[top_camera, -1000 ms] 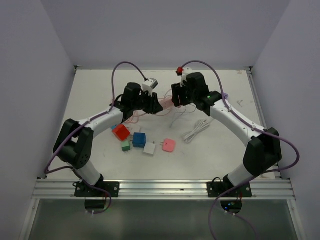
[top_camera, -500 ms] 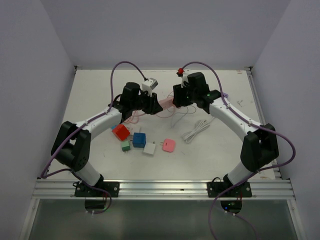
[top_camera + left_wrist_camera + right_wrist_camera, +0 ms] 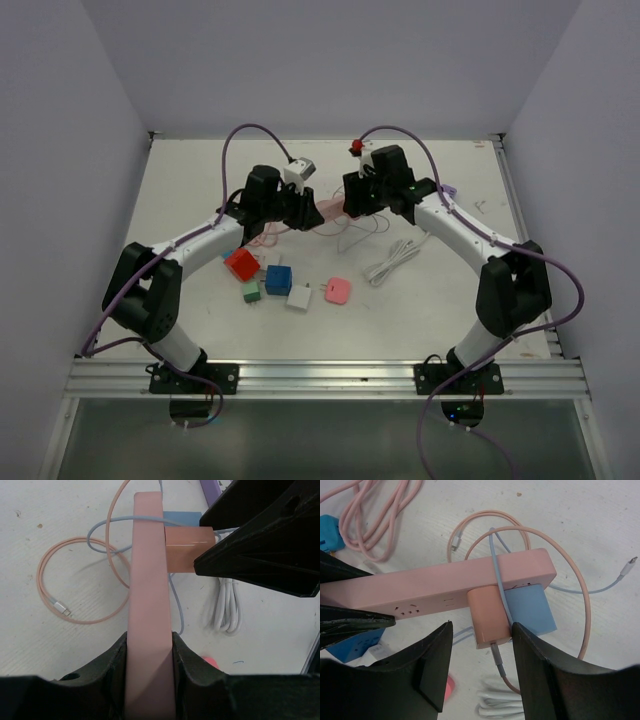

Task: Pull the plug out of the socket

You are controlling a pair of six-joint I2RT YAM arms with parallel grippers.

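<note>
While the left hand (image 3: 149, 652) clamps the socket (image 3: 147, 580), the right hand (image 3: 481, 630) straddles the plug (image 3: 489, 617), fingers apart. Plug is seated, projecting toward 6 o'clock in right wrist view.

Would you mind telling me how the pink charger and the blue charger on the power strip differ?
The pink charger is narrow and long; the blue charger is wider and squarer. The pink charger sits between the fingers of the right end effector, while the blue charger lies outside them, nearer the strip's end. Both sit side by side, plugged into the same pink power strip.
</note>
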